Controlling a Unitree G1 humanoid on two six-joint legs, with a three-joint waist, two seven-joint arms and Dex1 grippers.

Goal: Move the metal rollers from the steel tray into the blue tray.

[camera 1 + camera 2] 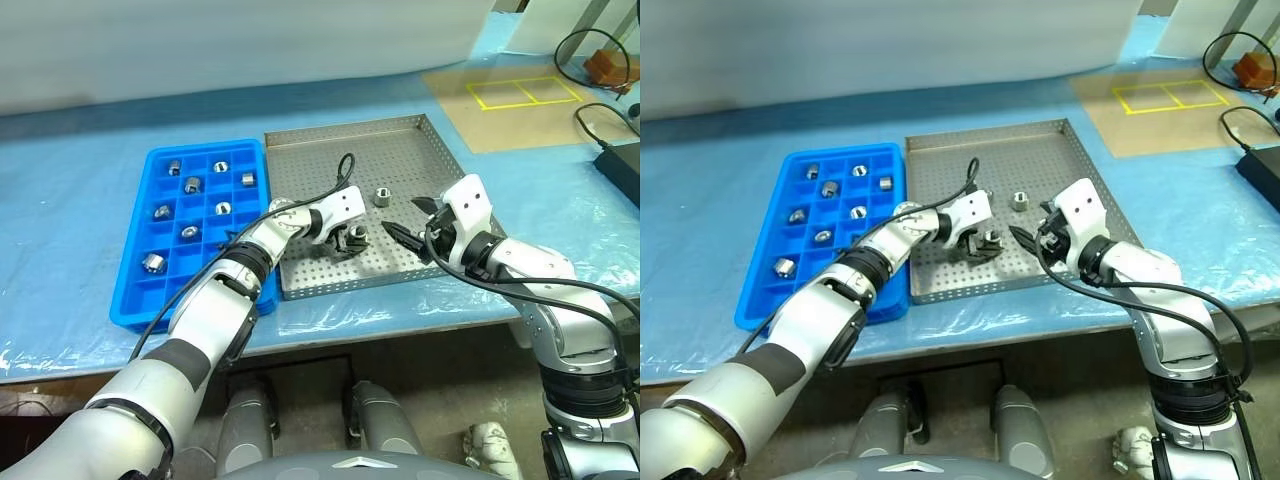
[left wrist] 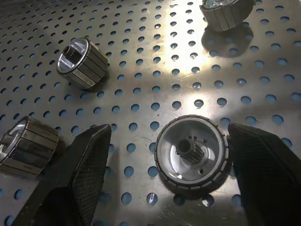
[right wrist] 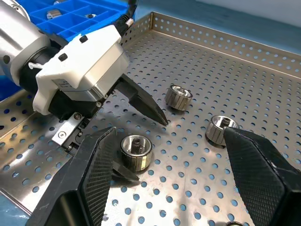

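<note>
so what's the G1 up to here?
It's moving small silvery metal rollers from the perforated steel tray into the blue plastic grid tray, which already holds several. The left gripper is down on the steel tray with its open fingers either side of one upright roller, not closed on it yet. The right gripper hovers open just beside it, holding nothing. A few more rollers are loose on the steel tray.

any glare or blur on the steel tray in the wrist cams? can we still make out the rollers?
Left wrist view: bright glare patch on the steel tray floor just past the roller between the open left gripper fingers; roller edges stay crisp, each casts a soft shadow. Right wrist view: milder sheen on the floor, three rollers readable, the right gripper fingers close to the lens and soft.
</note>
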